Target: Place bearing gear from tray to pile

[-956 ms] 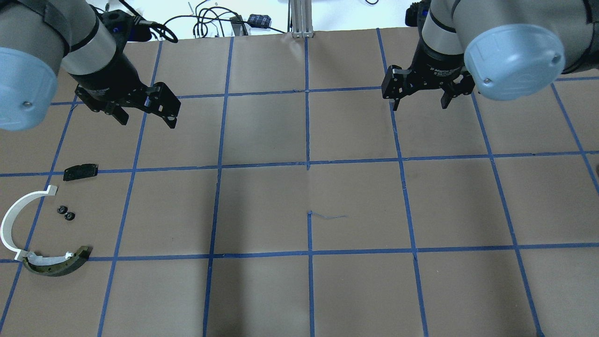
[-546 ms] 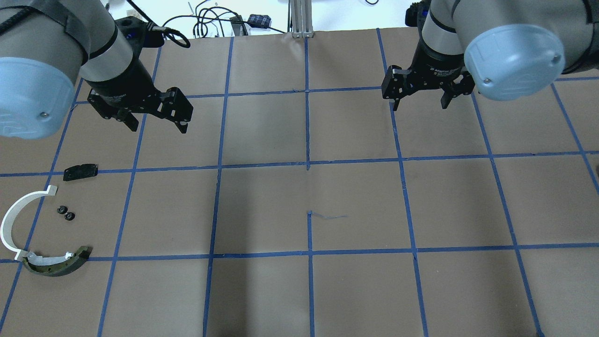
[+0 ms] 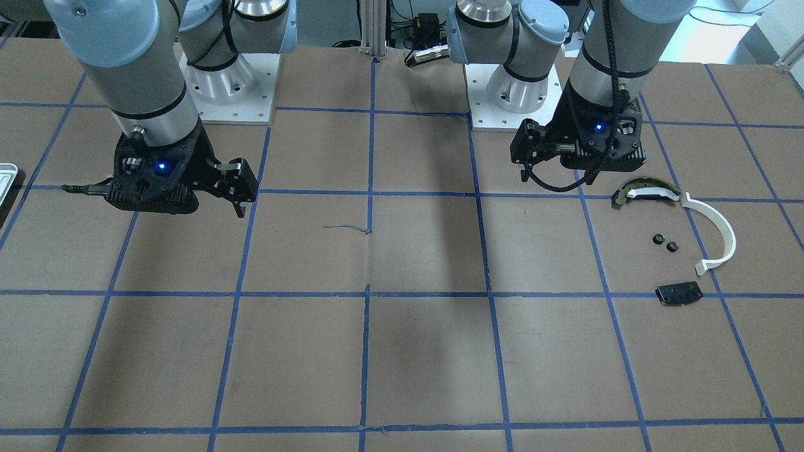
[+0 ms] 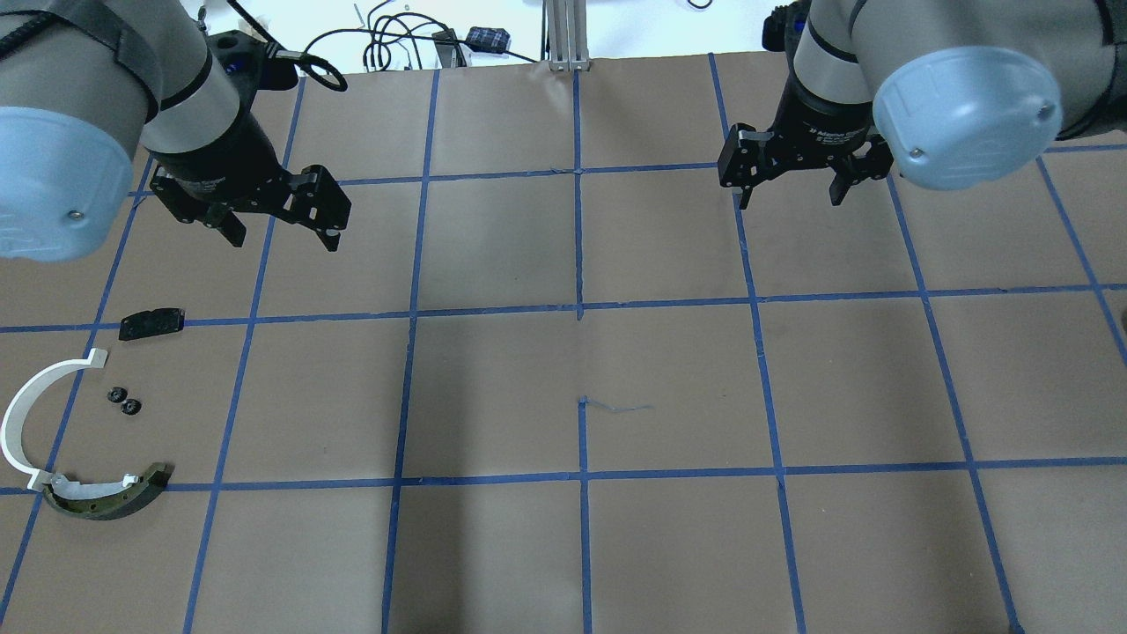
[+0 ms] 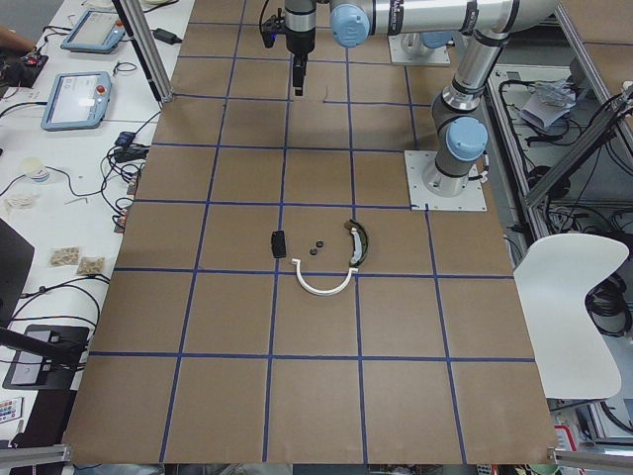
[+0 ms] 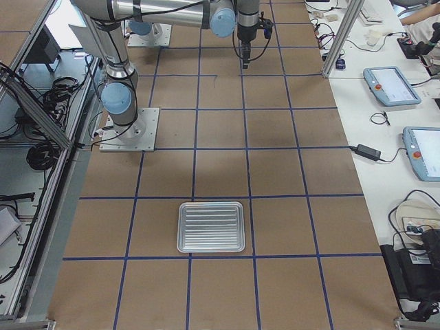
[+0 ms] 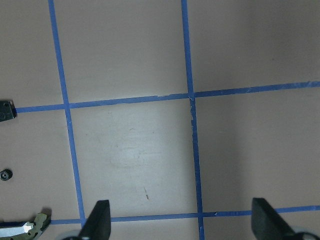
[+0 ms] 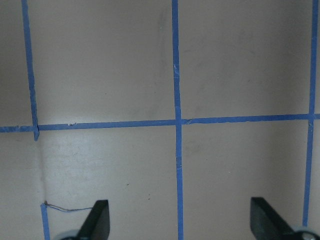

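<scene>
Two small black bearing gears (image 4: 123,401) lie in the pile, inside the white curved arc strip (image 4: 19,414), near the olive-and-black curved piece (image 4: 106,497) and the flat black plate (image 4: 151,323). The pile also shows in the front view, with its gears (image 3: 664,242). My left gripper (image 4: 282,236) hangs open and empty, above the table beyond the plate. One gear (image 7: 6,175) sits at the left wrist view's left edge. My right gripper (image 4: 790,198) is open and empty, far right. The silvery tray (image 6: 210,227) shows in the right side view with nothing visible in it.
Brown paper with a blue tape grid covers the table (image 4: 581,352). A tray corner (image 3: 5,179) peeks in at the front view's left edge. Cables and a small box (image 4: 489,37) lie beyond the far edge. Tablets (image 6: 392,86) rest on a side bench.
My left gripper has barely moved; it stays open. The right arm and the pile have not moved.
</scene>
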